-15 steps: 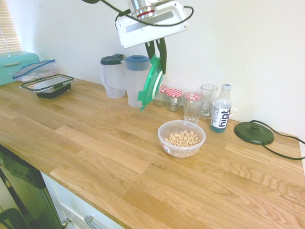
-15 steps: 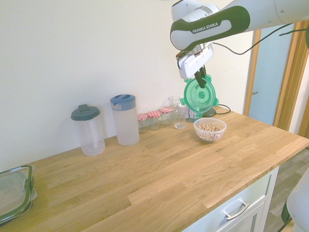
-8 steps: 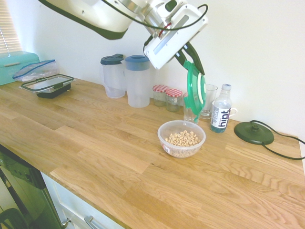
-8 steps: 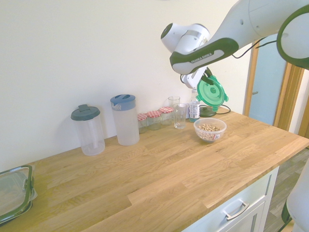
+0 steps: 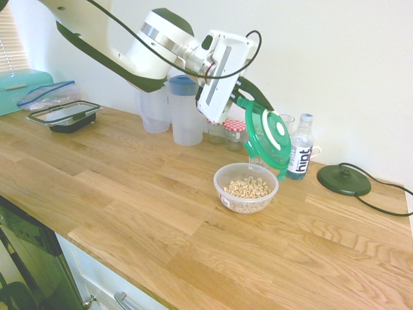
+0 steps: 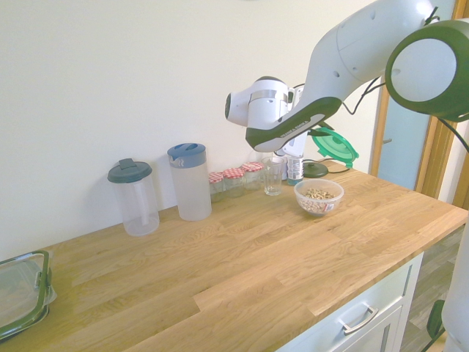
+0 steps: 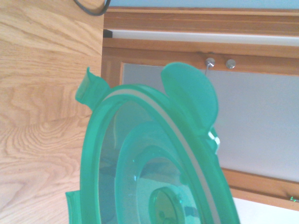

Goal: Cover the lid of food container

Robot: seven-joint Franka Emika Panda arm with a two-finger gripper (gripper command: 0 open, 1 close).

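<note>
Since the earlier frames the arm has swung over: the lid (image 5: 268, 139) hung edge-on beside the jugs a moment ago, and now it sits slightly lower and further toward the bottle side, tilted with its top face turned toward the first exterior camera.

The tool (image 5: 247, 102) is clamped tight on the lid's upper rim; dark fingers (image 5: 257, 97) show against the green plastic. Lid is held in the air, slanted, with its lowest clip tab above the far rim of the food container (image 5: 246, 187). No contact between the two is visible.

The food container stands open on the table (image 5: 129, 194), pale cereal rings inside, red-white label on its near wall. In the second exterior view the lid (image 6: 332, 144) appears nearly flat-on-edge, above and slightly behind the food container (image 6: 319, 196).

Wrist view: the lid (image 7: 140, 163) fills most of the frame from below, with a pale ring and two clip tabs visible; table wood shows beside it.

Other items on the table: two lidded jugs (image 5: 173, 110) at the wall behind the arm, red-checked jars (image 5: 234, 134), a drinking glass (image 5: 284, 123), a water bottle (image 5: 299, 148) just beyond the lid, a dark round disc with cord (image 5: 344, 179), and a black-rimmed rectangular container (image 5: 64, 115) at the far end.
</note>
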